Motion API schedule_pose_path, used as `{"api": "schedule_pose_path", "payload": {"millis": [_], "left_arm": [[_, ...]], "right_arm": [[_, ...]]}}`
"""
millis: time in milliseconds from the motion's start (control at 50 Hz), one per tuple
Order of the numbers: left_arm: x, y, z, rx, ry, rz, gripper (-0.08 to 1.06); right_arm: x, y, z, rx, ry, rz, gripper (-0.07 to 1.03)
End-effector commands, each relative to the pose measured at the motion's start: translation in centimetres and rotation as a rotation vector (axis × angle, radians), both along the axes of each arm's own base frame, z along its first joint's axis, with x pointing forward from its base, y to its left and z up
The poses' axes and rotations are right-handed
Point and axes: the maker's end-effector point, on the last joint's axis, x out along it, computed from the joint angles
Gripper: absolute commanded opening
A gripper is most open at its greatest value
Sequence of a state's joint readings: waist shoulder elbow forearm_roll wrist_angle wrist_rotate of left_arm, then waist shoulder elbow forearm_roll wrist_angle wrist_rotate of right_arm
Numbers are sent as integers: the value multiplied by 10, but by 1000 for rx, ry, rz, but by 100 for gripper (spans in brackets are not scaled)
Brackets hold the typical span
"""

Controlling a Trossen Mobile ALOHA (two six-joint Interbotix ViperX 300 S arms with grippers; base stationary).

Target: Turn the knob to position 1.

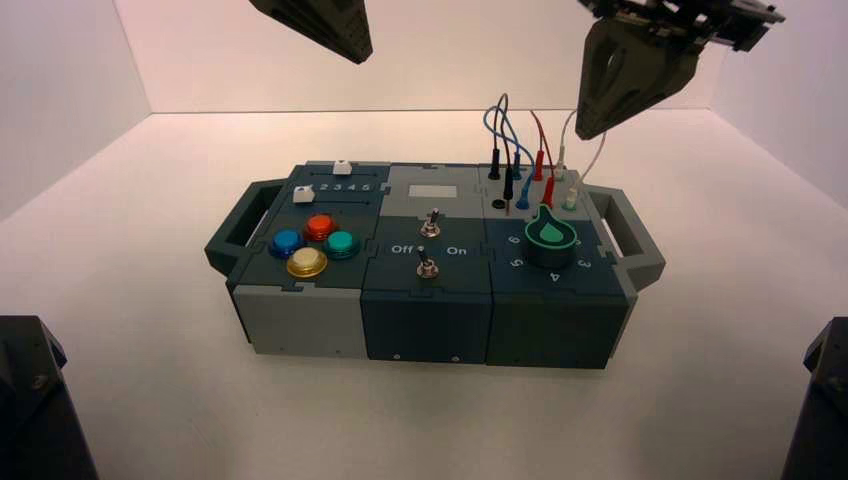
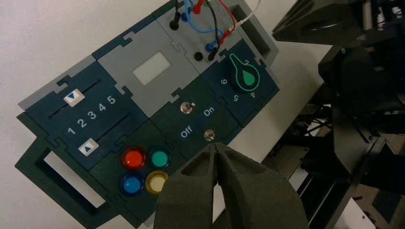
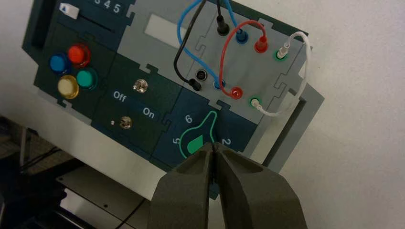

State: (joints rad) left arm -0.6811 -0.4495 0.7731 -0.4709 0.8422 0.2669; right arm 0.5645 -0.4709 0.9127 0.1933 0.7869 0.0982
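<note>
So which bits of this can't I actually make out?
- Numeral 1 by the knob: no view shows it; the pointer covers where it likely sits.
- Numeral 3: in the right wrist view, the right gripper blocks that side of the dial.
- Upper slider: cut off by the picture's edge in the right wrist view.
- Left gripper: its fingertips are cut off by the top edge in neither wrist view, but its arm's base is outside every view.
</note>
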Motion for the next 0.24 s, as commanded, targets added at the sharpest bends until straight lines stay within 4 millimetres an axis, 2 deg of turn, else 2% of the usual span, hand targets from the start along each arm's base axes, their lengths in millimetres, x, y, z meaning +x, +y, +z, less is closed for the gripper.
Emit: {"api": "schedule_pose_path", "payload": {"millis": [20,240], "left_arm": [[7,-3,14,-24,-42,-4,-3],[8,-4,14,-23,-40,-5,-3]], "right_arm": [[1,3,11,19,-29,11,-2],[1,3,12,18,-33,18,-2]]}}
